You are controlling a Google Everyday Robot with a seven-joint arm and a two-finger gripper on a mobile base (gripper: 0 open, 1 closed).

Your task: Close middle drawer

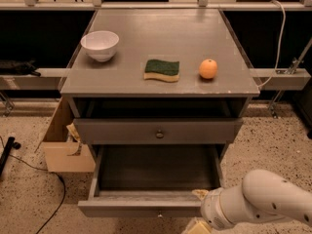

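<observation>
Right, the middle drawer (146,169) is pulled well out of the grey cabinet (161,30), down at 6 o'clock in the view, its long shallow box showing a bare floor and its plain front panel running along the bottom edge. The gripper (197,219) sits low at 5 o'clock on the end of a fat white arm (263,204) that comes in from the right, just beside the drawer's front right corner. From the gripper, the drawer front stretches away toward 9 o'clock and the open box lies up at 10 to 11 o'clock. The gripper is released and not grasping anything, though most of it is cut off at the frame edge. Above, at 12 o'clock from the open box, the upper drawer (122,129) is nearly shut, with its round metal knob (159,134) dead centre. On top of the cabinet are a white bowl (100,44) at 10 o'clock, a green and yellow sponge (162,69) in the middle and an orange (208,68) just to its right. A cardboard box (63,152) stands on the speckled floor at 9 o'clock, against the cabinet's side.
</observation>
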